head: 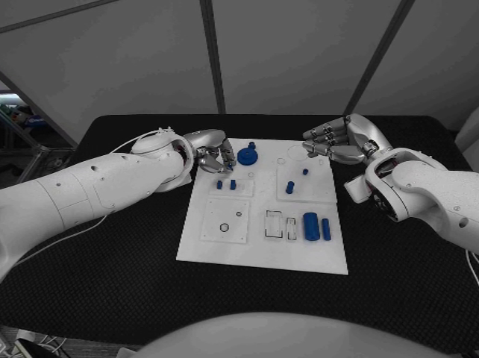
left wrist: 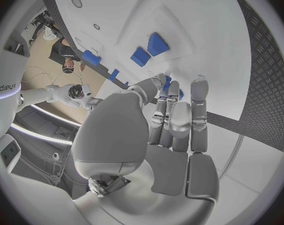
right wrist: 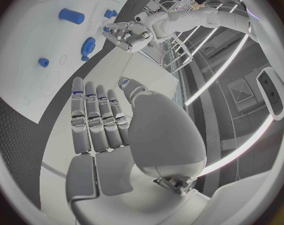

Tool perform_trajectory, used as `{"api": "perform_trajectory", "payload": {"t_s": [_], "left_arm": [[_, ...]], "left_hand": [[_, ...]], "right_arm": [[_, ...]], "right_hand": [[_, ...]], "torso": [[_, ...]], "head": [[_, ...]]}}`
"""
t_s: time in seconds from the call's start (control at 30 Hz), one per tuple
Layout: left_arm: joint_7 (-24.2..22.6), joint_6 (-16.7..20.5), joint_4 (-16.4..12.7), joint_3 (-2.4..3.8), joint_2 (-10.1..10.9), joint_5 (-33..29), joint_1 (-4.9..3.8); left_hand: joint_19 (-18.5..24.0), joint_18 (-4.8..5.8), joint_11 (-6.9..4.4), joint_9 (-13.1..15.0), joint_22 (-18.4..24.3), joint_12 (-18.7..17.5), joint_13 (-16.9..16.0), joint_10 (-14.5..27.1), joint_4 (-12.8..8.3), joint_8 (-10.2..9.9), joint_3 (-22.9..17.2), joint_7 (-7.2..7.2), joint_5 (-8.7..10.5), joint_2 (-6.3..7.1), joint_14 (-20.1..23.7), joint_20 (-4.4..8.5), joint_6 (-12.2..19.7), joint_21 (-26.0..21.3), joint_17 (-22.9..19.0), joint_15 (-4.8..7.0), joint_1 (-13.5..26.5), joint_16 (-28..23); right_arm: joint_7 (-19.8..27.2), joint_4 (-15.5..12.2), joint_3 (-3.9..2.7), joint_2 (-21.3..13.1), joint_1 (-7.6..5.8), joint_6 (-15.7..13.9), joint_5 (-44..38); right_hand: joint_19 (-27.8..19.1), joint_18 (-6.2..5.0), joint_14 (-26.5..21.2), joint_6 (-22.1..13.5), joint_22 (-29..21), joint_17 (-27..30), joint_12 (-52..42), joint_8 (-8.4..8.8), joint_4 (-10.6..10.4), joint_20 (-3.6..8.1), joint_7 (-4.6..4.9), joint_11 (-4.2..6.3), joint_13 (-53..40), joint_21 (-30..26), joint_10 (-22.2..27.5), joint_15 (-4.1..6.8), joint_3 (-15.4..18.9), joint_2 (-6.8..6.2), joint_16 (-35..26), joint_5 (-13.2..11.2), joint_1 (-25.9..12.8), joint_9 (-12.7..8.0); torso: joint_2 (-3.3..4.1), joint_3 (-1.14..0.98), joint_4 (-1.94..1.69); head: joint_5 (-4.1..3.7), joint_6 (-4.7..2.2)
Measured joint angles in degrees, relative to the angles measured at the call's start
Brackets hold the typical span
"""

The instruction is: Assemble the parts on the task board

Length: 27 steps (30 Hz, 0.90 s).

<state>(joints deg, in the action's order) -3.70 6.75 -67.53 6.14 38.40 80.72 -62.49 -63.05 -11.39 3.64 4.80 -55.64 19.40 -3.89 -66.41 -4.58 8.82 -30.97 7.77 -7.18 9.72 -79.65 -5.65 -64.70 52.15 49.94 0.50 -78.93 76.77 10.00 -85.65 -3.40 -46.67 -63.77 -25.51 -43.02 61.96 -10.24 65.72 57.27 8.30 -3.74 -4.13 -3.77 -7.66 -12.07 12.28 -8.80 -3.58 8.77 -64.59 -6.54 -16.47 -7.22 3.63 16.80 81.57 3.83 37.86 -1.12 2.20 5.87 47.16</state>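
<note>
Hiding part of the task board [head: 261,246] far-left corner beneath the left hand [head: 210,158]; showing the recess outlines too small for telling shapes; cropping both arms at picture edges.

Blue parts [head: 318,227] crowd the task board [head: 256,252]; its near edge lies bare.

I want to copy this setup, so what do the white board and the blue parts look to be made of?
The task board looks like matte white plastic or painted sheet: flat, even, with cut outlines. The blue parts look like moulded or printed plastic: uniform saturated colour, no metallic glint. Neither can be settled by sight alone.
</note>
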Motion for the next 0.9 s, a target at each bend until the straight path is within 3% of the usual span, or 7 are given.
{"api": "perform_trajectory", "payload": {"t_s": [0.9], "left_arm": [[0.2, -1.6, 0.3, -0.01, -0.5, 0.0, 0.04]], "left_hand": [[0.0, 0.00, -0.06, 0.0, 0.0, -0.9, -0.2, -0.5, 0.0, -0.4, 0.0, -0.26, 0.20, 0.00, 0.0, 0.00, -0.6, -0.1, -0.2, 0.00, 0.0, 0.0]], "right_arm": [[0.0, 0.0, 0.00, 0.0, 0.00, 0.0, 0.0]], "right_hand": [[0.0, 0.00, 0.0, 0.0, 0.0, 0.0, 0.0, 0.00, 0.0, 0.00, 0.00, 0.00, 0.0, 0.0, 0.0, 0.00, 0.0, 0.00, 0.0, 0.0, 0.0, 0.0]], "torso": [[0.01, -0.03, -0.01]], "head": [[-0.11, 0.23]]}}
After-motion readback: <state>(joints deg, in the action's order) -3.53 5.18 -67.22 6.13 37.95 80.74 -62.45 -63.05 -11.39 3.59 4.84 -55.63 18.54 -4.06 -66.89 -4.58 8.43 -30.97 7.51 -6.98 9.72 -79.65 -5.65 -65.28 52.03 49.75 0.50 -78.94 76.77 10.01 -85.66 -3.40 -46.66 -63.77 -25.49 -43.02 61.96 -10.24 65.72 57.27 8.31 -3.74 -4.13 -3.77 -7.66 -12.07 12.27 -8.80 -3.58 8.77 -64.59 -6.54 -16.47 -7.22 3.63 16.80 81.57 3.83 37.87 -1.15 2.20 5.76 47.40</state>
